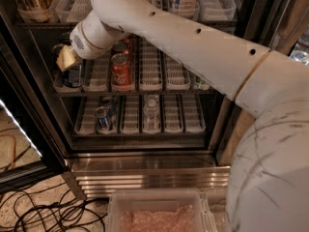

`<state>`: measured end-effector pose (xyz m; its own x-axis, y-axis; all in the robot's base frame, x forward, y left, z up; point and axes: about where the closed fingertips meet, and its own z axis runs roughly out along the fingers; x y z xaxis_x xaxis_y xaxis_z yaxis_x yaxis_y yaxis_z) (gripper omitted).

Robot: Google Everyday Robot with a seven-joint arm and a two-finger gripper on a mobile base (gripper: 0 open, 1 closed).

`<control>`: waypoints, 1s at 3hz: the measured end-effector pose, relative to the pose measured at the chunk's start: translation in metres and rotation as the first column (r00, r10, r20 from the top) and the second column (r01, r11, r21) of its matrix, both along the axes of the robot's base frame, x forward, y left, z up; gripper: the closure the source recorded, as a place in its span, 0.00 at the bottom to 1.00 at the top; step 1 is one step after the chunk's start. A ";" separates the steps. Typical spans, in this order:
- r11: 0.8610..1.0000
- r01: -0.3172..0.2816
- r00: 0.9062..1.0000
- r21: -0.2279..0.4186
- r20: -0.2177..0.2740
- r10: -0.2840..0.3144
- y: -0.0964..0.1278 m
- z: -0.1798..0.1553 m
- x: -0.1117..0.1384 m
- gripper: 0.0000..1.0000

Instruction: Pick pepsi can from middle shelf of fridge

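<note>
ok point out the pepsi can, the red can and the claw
pepsi can [74, 77]: camera view, its blue side
red can [121, 72]: camera view, its front face
claw [64, 59]: camera view, tan tip at the pepsi can's top

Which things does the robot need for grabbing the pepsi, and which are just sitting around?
For the job:
pepsi can, far left of the middle shelf
fridge
gripper, right by the pepsi can's top

Just sitting around:
red cola can
green can
floor cables
plastic bin
</note>
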<state>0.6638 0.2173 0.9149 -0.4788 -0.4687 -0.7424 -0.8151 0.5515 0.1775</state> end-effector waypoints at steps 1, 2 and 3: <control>1.000 -0.001 1.000 -0.001 -0.001 0.001 0.000 0.000 0.000 1.00; 0.999 0.046 0.993 0.001 -0.111 -0.045 -0.008 -0.017 -0.023 1.00; 0.990 0.141 0.936 -0.031 -0.322 -0.143 -0.031 -0.048 -0.080 1.00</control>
<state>0.5841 0.1865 0.8665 -0.7536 -0.3832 -0.5341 -0.6281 0.6595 0.4130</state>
